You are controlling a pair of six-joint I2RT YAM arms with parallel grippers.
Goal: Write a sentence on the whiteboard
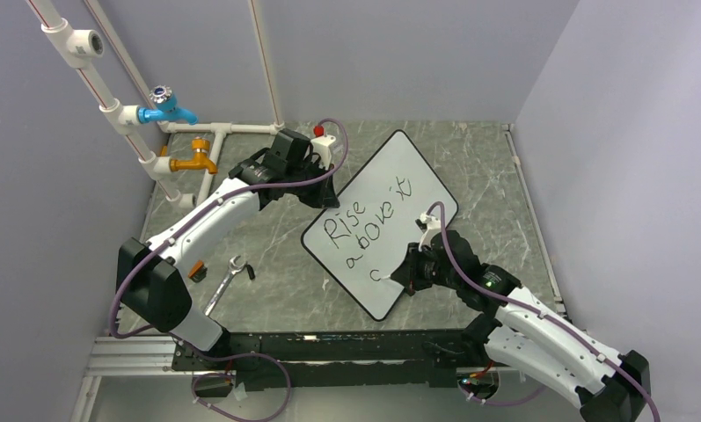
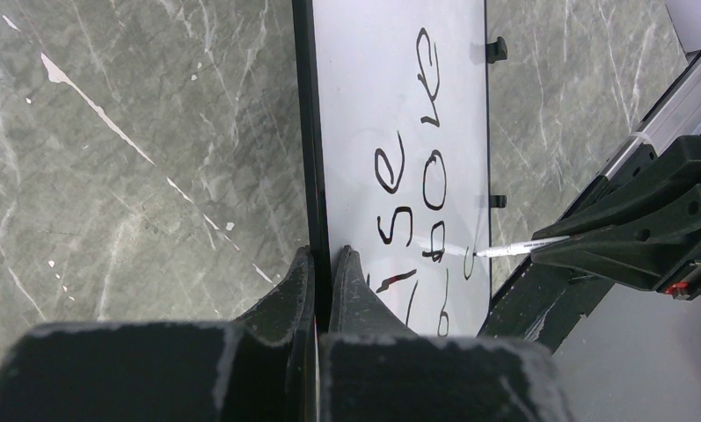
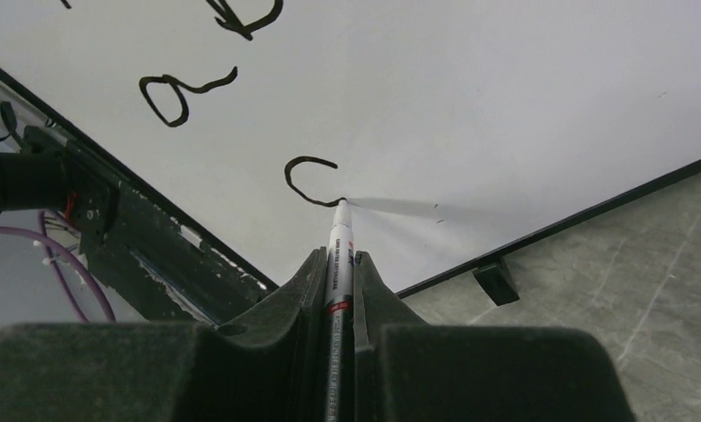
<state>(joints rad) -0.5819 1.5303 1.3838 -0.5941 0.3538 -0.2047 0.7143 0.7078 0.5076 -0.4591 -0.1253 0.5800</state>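
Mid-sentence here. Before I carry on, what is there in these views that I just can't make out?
Right wrist view: the top edge cuts off most of the sentence; print on the marker is too small to read.
Left wrist view: the fingers of the left hand, clamped on the edge of the whiteboard, cover part of the first letters.
Top view: the right hand hides all of the marker but the tip.

The sentence (image 3: 208, 86) (upper letters) runs off the right-wrist view's top edge.
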